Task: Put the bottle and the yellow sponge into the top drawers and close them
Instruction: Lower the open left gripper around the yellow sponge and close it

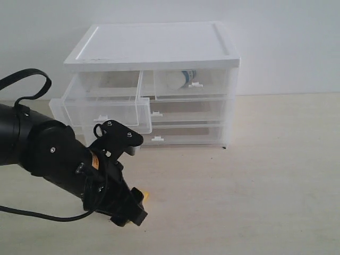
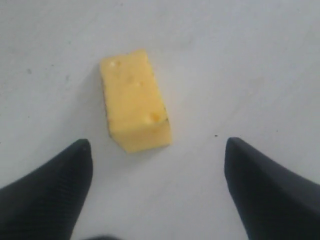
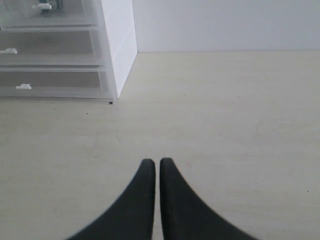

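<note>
Yellow sponge point(image 2: 135, 101) on table, just beyond wide-spread left gripper point(image 2: 157, 165)

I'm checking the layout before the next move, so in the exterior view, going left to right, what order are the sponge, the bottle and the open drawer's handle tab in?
The open drawer's handle tab → yellow sponge → bottle.

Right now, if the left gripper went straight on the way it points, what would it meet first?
Most likely the yellow sponge, lying on the table just ahead of the open left gripper; depth is hard to judge.
</note>
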Controlling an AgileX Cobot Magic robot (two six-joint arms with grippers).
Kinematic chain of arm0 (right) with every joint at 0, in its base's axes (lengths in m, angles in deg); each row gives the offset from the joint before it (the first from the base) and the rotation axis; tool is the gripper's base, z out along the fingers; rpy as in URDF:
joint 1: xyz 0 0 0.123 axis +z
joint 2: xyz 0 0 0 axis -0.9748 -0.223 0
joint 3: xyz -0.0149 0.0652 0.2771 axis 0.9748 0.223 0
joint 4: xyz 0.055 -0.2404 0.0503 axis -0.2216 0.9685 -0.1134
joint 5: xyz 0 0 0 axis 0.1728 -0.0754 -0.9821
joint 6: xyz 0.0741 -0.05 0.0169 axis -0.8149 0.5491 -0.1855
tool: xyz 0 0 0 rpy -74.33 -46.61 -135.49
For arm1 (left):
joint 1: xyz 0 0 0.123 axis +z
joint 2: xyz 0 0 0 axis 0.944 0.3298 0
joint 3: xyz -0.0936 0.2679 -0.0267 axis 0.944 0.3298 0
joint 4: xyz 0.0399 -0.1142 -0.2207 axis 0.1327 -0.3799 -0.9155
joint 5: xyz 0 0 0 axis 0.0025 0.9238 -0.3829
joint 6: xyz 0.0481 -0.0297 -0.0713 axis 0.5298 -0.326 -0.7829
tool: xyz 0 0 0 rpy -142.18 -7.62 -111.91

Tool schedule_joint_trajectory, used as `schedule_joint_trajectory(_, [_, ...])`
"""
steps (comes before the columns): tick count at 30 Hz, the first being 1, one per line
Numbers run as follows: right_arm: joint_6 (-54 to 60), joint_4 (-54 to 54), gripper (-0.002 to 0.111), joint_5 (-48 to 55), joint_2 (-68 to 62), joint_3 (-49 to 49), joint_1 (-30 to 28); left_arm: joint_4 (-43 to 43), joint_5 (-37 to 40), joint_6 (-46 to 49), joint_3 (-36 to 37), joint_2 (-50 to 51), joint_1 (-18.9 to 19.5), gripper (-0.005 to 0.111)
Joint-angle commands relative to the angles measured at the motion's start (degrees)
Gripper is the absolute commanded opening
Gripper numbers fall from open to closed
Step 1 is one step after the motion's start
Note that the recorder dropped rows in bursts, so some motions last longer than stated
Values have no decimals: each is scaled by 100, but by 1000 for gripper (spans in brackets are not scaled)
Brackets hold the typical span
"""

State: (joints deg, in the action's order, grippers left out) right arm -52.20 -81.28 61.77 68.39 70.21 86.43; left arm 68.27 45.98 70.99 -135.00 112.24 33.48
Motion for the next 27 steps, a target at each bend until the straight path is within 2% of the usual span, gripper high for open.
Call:
schedule_joint_trajectory(1, [-3,32,1,-48,25,-6,-15,384,-359,-196,-41,23,8,69])
schedule_joint_trajectory(10, [-3,32,1,-36,25,-6,-15,257,-402,-196,-41,254,206,69])
schedule_joint_trajectory(16, [-3,32,1,-47,25,-6,-15,170,-806,-196,-41,634,215,69])
schedule_joint_trajectory(22, [-3,32,1,-47,25,-6,-15,110,-875,-196,-41,648,215,69])
schedule_joint_trajectory(27, [-3,32,1,-47,25,-6,-15,-14,-953,-196,-41,656,215,60])
